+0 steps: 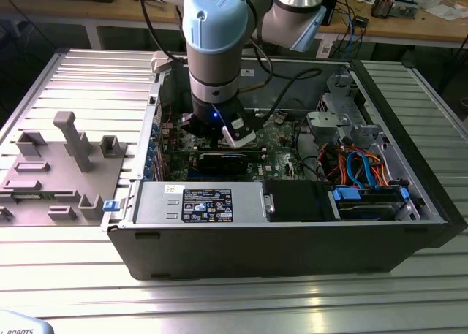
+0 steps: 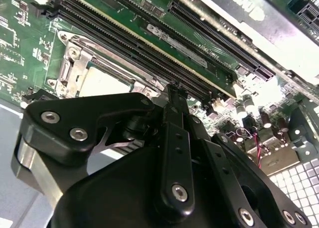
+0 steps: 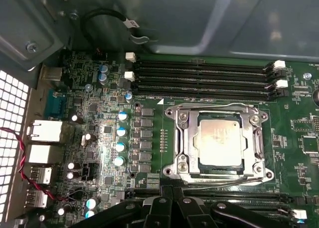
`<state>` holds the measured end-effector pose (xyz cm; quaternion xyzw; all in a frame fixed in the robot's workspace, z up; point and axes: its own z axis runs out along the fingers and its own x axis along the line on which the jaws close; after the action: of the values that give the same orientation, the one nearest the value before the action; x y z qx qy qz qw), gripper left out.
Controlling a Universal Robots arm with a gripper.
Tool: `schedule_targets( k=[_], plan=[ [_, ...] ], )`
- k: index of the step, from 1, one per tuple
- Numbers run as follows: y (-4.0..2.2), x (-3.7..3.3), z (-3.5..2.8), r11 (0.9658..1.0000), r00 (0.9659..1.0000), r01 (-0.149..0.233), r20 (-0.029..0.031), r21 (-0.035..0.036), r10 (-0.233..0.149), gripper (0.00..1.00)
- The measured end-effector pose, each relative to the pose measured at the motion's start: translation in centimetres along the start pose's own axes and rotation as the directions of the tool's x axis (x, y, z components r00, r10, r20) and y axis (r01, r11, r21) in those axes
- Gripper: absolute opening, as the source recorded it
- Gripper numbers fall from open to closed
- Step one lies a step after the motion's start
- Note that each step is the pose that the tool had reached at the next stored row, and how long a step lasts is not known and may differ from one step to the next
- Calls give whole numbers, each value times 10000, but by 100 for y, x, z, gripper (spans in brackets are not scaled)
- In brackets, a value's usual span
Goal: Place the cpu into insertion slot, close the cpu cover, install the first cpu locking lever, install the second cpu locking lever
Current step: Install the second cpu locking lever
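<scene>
The cpu (image 3: 219,140), a dull silver square, sits in its socket on the green motherboard. The cpu cover (image 3: 187,138), a silvery frame, lies flat over the chip's edges. Thin wire levers (image 3: 227,179) run along the socket's sides. My gripper (image 3: 172,190) hovers just beside the socket, over the memory slots on the graphics card's side. It is shut with nothing in it. In the second wrist view the gripper (image 2: 172,91) points at the board next to the cpu (image 2: 102,83) and cover (image 2: 75,63). The arm (image 1: 216,49) reaches down into the open computer case.
Black memory slots (image 3: 204,81) run along both sides of the socket. A graphics card (image 2: 259,18) lies close by. The power supply (image 1: 197,202) and a drive cage with cables (image 1: 365,173) line the case. A grey fixture (image 1: 66,166) stands at the exterior view's left.
</scene>
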<state>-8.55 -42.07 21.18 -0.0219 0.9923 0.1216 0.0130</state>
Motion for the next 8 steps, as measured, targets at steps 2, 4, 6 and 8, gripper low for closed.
schedule_targets(
  k=[2, 4, 6, 8],
  plan=[
    [3, -1, 11, 10000, 10000, 49, -13, -10, -49, 11],
    [8, 0, 26, 10000, 10000, 94, -23, -22, -94, 11],
    [17, 0, 42, 9999, 9999, 126, -32, -25, -127, 11],
    [41, -1, 73, 9998, 9998, 181, -43, -31, -181, 11]
  ],
)
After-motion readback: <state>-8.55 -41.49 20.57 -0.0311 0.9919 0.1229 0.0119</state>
